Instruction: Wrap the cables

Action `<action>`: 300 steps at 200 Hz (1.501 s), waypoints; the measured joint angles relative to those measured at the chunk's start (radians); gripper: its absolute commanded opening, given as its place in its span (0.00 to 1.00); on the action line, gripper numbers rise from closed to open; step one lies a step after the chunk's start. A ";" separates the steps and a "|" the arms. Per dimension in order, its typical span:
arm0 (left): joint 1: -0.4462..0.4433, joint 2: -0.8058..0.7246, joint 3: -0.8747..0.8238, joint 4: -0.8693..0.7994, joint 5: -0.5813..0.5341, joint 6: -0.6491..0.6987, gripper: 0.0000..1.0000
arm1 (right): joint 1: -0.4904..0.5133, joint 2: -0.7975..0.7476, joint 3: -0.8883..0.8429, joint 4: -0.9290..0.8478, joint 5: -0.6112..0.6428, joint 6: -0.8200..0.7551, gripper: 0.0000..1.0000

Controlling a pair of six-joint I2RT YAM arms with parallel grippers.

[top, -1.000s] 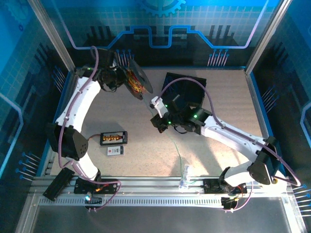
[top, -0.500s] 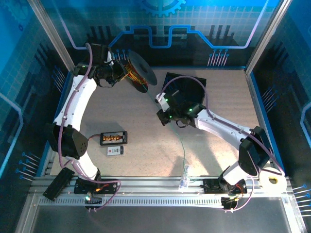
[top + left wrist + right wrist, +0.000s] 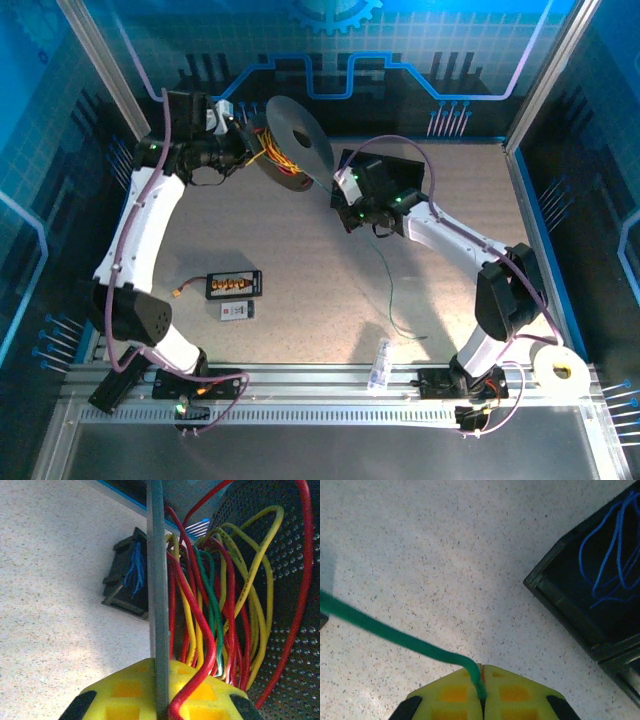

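Right fingers (image 3: 520, 695) clamped on green cable (image 3: 395, 635), left fingers (image 3: 120, 690) gripping spool rim (image 3: 157, 580); cable looks thin, limp, light, so pinch close to spool, hold it taut

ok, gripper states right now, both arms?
Left gripper: shut on the spool's grey disc.
Right gripper: shut on the green cable.

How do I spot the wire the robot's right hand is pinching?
Look at the speckled table beside the black tray holding blue wires. The right gripper is shut on a green cable trailing across the table. It runs alone; the red and yellow wires crowd the spool.
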 measured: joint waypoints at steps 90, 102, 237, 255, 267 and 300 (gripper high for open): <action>-0.036 -0.080 -0.156 0.109 0.017 0.022 0.00 | -0.115 0.116 0.092 0.068 -0.100 -0.044 0.00; -0.036 -0.084 -0.159 0.109 0.022 0.023 0.00 | -0.112 0.093 0.068 0.076 -0.091 -0.045 0.00; -0.040 -0.085 -0.171 0.150 0.053 0.013 0.00 | -0.061 -0.155 -0.146 0.134 -0.127 -0.098 0.56; -0.039 -0.062 -0.171 0.150 0.042 0.011 0.00 | -0.055 -0.199 -0.154 0.153 -0.154 -0.097 0.68; -0.039 -0.050 -0.171 0.149 0.037 0.010 0.00 | -0.055 -0.230 -0.154 0.163 -0.172 -0.094 0.73; -0.037 -0.040 -0.171 0.149 0.025 0.001 0.00 | -0.055 -0.304 -0.154 0.189 -0.264 -0.068 0.99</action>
